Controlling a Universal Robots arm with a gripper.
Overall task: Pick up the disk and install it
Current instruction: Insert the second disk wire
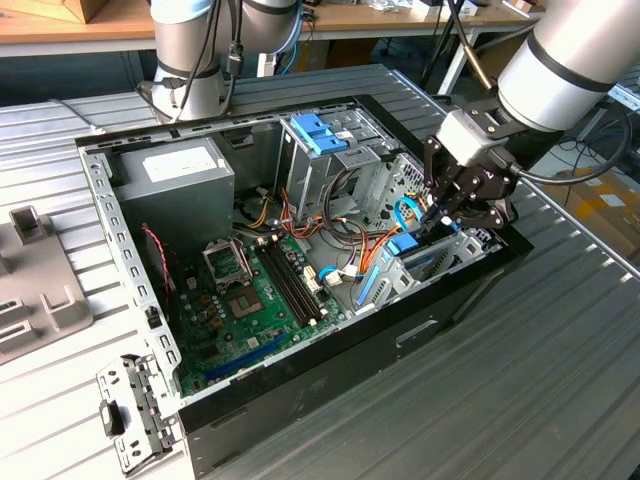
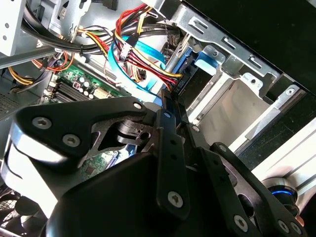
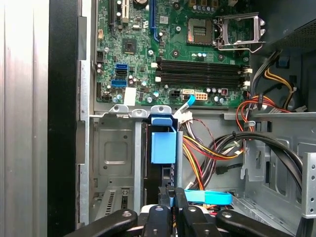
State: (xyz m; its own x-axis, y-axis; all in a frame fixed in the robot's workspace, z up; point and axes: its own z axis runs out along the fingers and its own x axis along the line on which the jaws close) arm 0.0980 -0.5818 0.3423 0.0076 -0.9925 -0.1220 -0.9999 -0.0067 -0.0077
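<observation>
The disk (image 1: pixel 404 246) stands on edge inside the metal drive bay (image 1: pixel 445 262) at the front corner of the open computer case (image 1: pixel 330 365), on the exterior view's right. Its blue plastic rail (image 3: pixel 163 143) shows in the first wrist view, with the dark disk body below it in the slot. My gripper (image 1: pixel 437 218) hangs right over the disk's upper end, and its black fingers (image 3: pixel 165 207) are shut close together at that end. In the second wrist view the gripper (image 2: pixel 170 102) points at the blue rail (image 2: pixel 184 60). Whether the fingertips touch the disk is hidden.
Red, yellow and light-blue cables (image 3: pixel 207 148) crowd beside the bay. The green motherboard (image 1: pixel 250 300), a grey power supply (image 1: pixel 175 180) and a tall cage with a light-blue top (image 1: pixel 320 135) fill the case. A loose metal bracket (image 1: pixel 130 415) lies outside on the ribbed table.
</observation>
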